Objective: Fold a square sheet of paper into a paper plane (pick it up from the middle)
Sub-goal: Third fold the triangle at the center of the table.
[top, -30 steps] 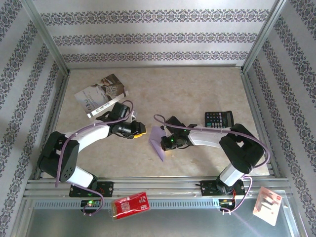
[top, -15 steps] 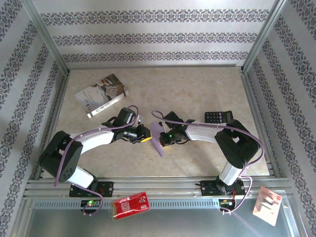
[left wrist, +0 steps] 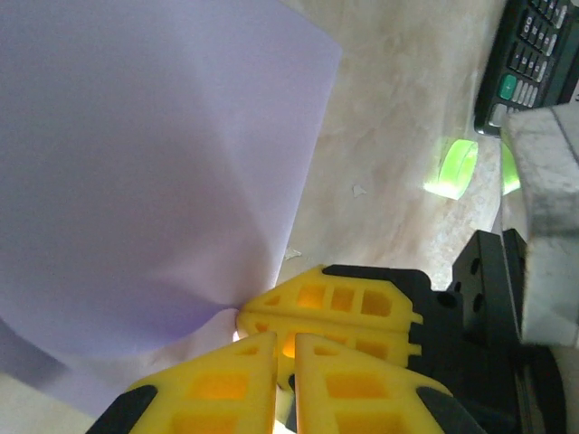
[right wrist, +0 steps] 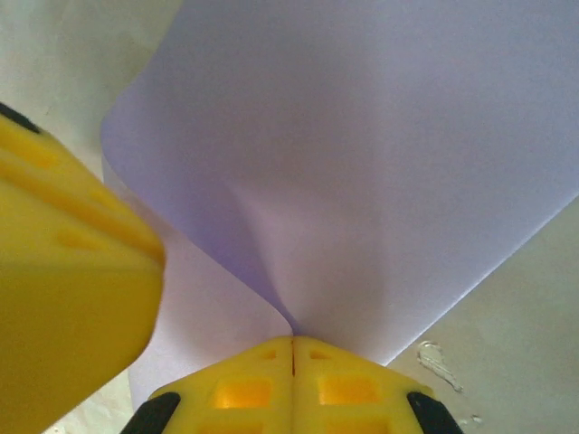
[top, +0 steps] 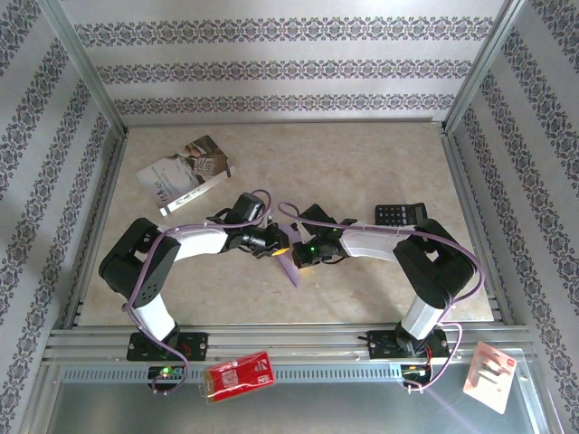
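The paper (top: 289,264) is at the middle of the bench (top: 362,163), between the arms. Right jaws are clenched on it (the sheet fans out beyond them). Left jaws are nearly together beside it; I cannot tell if they pinch it.

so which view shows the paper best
Right wrist: the paper is large here, its curl and edges clear, pinched in the shut right tool. The left wrist view has it big too, but cropped at the frame edge. The top view gives just a small lilac sliver.
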Robot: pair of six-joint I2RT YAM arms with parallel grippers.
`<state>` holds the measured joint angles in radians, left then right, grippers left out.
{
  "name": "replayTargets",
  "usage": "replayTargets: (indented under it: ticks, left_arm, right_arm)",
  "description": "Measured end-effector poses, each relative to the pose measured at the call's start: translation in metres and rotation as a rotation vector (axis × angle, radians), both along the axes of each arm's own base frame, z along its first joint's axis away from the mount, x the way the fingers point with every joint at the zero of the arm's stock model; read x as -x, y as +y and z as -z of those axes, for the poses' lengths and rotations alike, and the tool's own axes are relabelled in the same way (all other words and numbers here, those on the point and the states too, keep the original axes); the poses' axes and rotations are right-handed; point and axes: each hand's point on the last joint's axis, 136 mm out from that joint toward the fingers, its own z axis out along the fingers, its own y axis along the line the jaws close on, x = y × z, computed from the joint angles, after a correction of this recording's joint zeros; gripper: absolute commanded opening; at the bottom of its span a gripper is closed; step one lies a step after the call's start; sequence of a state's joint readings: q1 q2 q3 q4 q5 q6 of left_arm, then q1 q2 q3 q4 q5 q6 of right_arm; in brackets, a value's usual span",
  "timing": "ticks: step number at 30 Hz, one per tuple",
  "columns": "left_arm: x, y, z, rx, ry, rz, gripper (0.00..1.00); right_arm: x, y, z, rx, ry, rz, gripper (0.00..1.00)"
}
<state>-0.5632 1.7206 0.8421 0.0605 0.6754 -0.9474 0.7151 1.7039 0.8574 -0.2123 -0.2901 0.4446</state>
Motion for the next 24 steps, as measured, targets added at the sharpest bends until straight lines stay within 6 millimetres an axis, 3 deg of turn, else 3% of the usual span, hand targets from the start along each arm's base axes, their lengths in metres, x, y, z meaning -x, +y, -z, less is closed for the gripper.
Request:
replayTargets:
  ticks: [8,24]
  left_arm:
    - [0.006,0.004,0.02,-0.045,0.037,0.027,0.13]
    - [0.018,0.012,0.027,-0.093,0.035,0.076,0.17]
  right_arm:
    - [0.0,0.0,0.0,0.0,0.0,0.0,0.0]
    - [0.0,0.001,0.0,-0.003,0.001,-0.001,0.0]
